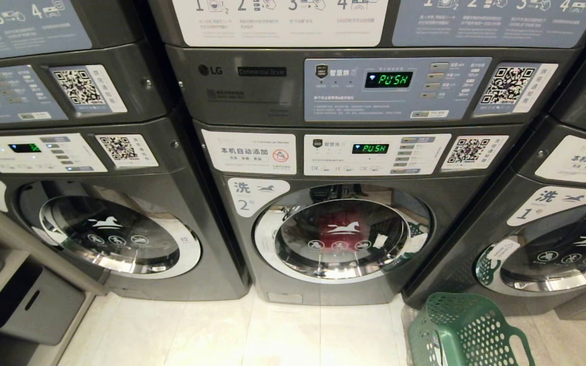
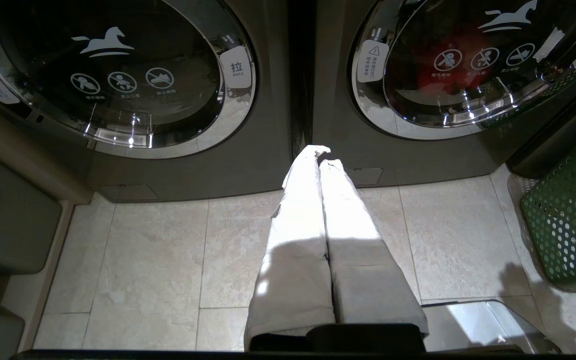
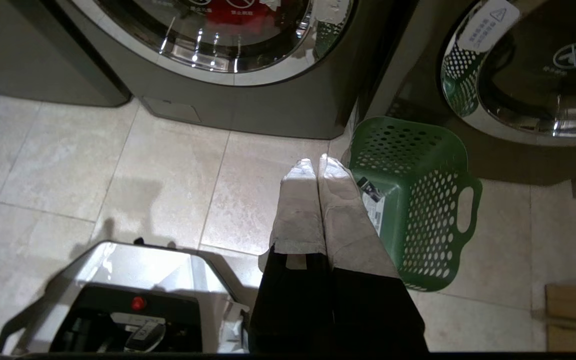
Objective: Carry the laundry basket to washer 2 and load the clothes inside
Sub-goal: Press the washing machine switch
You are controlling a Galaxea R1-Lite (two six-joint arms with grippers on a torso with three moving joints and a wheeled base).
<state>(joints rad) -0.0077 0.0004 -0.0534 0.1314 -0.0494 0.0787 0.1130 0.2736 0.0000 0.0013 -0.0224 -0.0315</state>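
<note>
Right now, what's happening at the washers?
Nothing is being handled. Washer 2 has its door shut, with something red showing behind the glass. The laundry basket stands on the floor tiles to its right and has a small printed item inside. The left gripper and right gripper are both shut and hold nothing.

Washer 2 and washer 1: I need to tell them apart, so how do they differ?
Washer 2 stands in the middle, washer 1 to its right. Red cloth shows behind washer 2's glass; washer 1's looks dark. The basket stands before washer 1. Both are dark grey with closed chrome-rimmed doors.
</note>
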